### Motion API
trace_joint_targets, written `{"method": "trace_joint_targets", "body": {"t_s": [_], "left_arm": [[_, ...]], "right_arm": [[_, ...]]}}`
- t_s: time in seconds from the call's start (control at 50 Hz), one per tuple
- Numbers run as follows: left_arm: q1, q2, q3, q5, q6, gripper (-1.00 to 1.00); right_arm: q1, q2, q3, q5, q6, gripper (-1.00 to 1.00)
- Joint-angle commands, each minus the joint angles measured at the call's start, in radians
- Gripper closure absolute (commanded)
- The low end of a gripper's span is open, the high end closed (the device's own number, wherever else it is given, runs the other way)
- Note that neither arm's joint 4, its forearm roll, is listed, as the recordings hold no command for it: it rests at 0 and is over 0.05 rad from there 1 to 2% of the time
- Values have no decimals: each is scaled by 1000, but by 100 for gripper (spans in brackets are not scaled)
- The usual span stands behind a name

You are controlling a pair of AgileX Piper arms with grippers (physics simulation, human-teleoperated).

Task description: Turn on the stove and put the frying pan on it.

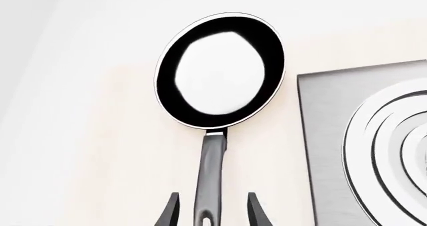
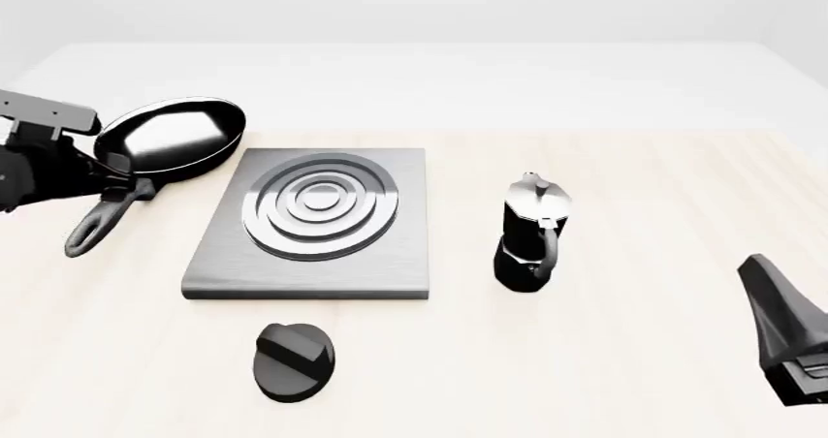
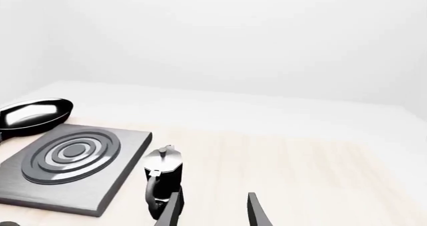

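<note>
The frying pan [image 2: 175,136] lies on the table left of the stove [image 2: 388,264], its long black handle [image 2: 97,227] pointing toward the front left. In the left wrist view the pan [image 1: 220,71] lies ahead and my left gripper [image 1: 213,198] is open, one finger on each side of the handle [image 1: 210,166] with gaps showing. In the front view that gripper [image 2: 123,191] is at the handle near the pan's bowl. The black round knob [image 2: 295,360] sits in front of the stove. My right gripper [image 2: 757,273] is open and empty at the front right, far from the knob.
A black-and-silver moka pot [image 2: 530,234] stands upright right of the stove, between it and my right arm; it also shows in the right wrist view [image 3: 162,178] just ahead of the right gripper [image 3: 213,198]. The table's far edge runs behind the pan.
</note>
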Motion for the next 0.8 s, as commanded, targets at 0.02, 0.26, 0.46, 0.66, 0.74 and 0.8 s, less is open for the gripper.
{"method": "trace_joint_targets", "body": {"t_s": [0.02, 0.26, 0.46, 0.66, 0.74, 0.8], "left_arm": [[14, 122, -24, -72, 10, -100], [35, 182, -48, -98, 23, -100], [41, 220, -52, -119, 37, -100], [53, 259, -48, -139, 59, -100], [54, 266, -45, -145, 60, -100], [58, 279, -42, -155, 64, -100]], "right_arm": [[-1, 16, -1, -10, -9, -100], [0, 38, 8, -34, -11, -100], [1, 59, 14, -57, -11, -100], [0, 69, 17, -69, -10, -100], [0, 72, 20, -74, -11, -100], [0, 74, 23, -77, -10, -100]]}}
